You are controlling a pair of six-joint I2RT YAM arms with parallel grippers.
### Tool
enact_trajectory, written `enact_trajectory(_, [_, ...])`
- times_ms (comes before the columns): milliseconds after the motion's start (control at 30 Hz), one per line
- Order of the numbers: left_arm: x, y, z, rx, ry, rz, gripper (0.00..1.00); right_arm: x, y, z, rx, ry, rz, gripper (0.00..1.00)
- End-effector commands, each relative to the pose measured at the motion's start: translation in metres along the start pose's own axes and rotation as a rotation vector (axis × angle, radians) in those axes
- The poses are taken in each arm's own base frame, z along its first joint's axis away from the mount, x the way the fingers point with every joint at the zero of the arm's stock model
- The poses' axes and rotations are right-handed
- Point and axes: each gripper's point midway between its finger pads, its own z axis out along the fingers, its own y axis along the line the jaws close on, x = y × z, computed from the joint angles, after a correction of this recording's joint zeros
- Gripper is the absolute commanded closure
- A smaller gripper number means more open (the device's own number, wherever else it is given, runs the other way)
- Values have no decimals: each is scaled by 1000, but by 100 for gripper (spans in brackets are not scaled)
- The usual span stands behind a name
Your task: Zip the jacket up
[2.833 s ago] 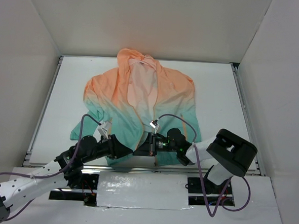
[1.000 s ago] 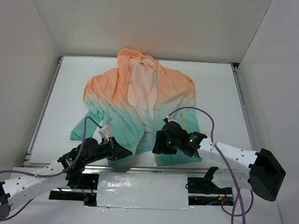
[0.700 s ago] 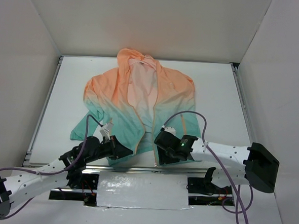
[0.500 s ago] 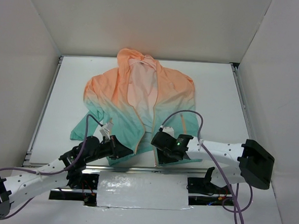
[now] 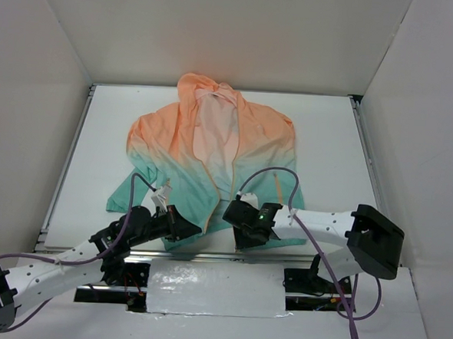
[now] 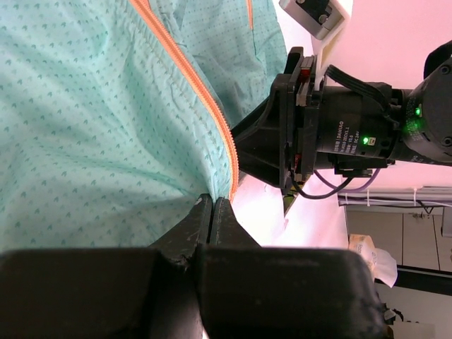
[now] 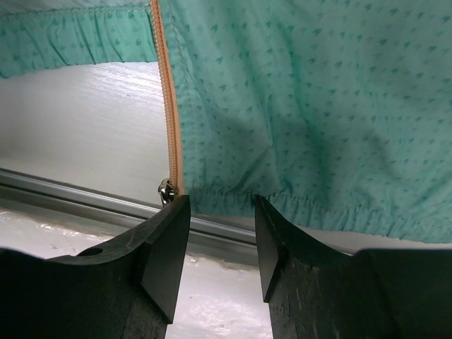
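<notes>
The jacket (image 5: 213, 142) lies flat on the white table, peach at the hood and shoulders and teal below, its front open. In the left wrist view my left gripper (image 6: 213, 201) is shut on the teal hem (image 6: 106, 120) right beside the orange zipper tape (image 6: 194, 85), and creases fan out from the pinch. My right gripper (image 7: 221, 212) is open at the hem of the other front panel (image 7: 304, 106). Its fingers (image 7: 166, 244) stand just short of the gathered hem. The silver zipper slider (image 7: 166, 191) sits at the foot of that panel's orange tape (image 7: 169, 120), by the left finger's tip.
A metal rail (image 7: 70, 185) runs along the table's near edge just past the hem. White walls (image 5: 37, 127) box the table in on three sides. Both arms (image 5: 59, 263) reach in low from the near edge, their grippers a short way apart, and a purple cable (image 5: 276, 176) loops over the right panel.
My right arm has swung left and come down to the bottom of the right panel, and its jaws have opened partway. My left gripper has kept its hold without moving.
</notes>
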Motion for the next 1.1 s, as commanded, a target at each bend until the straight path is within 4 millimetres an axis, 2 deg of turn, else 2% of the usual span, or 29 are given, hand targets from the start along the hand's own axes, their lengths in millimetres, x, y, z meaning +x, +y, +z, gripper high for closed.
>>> enact_trajectory(0, [-8,-15,-1,50,-24,33,100,-9,13,1,-23,-25,-2,51])
enact_trajectory(133, [-9,-14,-2,42,-29,33,100,-4,12,7,-17,-10,-8,55])
enact_trajectory(233, [-11,-15,-3,38,-35,36,100,-2,12,9,-13,-6,-9,62])
enact_trajectory(267, [-11,-14,-3,33,-36,37,100,-1,12,10,-11,-2,-12,72])
enact_trajectory(333, [-11,-14,-3,31,-37,40,100,2,12,14,3,7,-19,76])
enact_trajectory(400, [-12,-14,-3,30,-36,43,100,5,12,18,16,15,-25,85])
enact_trajectory(467, [-12,-14,-3,28,-36,43,100,6,12,20,26,19,-24,100])
enact_trajectory(567, [-12,-14,-2,26,-37,44,100,3,18,18,8,2,-14,100])
enact_trajectory(667, [-18,-20,0,31,-48,56,100,-14,34,0,-82,-69,23,100])
enact_trajectory(733, [-26,-28,1,41,-66,80,100,-34,50,-25,-200,-164,73,100])
enact_trajectory(767, [-32,-35,3,47,-76,87,100,-36,51,-29,-235,-189,87,100])
enact_trajectory(800, [-36,-41,4,56,-89,95,100,-52,66,-54,-358,-270,120,100])
enact_trajectory(833, [-44,-45,7,54,-109,108,100,-49,64,-55,-397,-289,134,100])
enact_trajectory(867, [-48,-48,8,52,-125,111,100,-54,68,-63,-456,-324,156,100])
enact_trajectory(900, [-53,-52,12,63,-141,115,100,-68,78,-87,-572,-393,213,100])
enact_trajectory(933, [-59,-55,13,67,-166,114,100,-64,72,-83,-586,-401,233,100])
enact_trajectory(967, [-62,-56,15,66,-182,109,100,-70,71,-94,-624,-438,264,100])
enact_trajectory(1033, [-68,-63,19,97,-212,97,100,-72,70,-95,-653,-473,277,100])
enact_trajectory(1067, [-70,-65,20,108,-219,98,100,-76,72,-103,-688,-498,283,100])
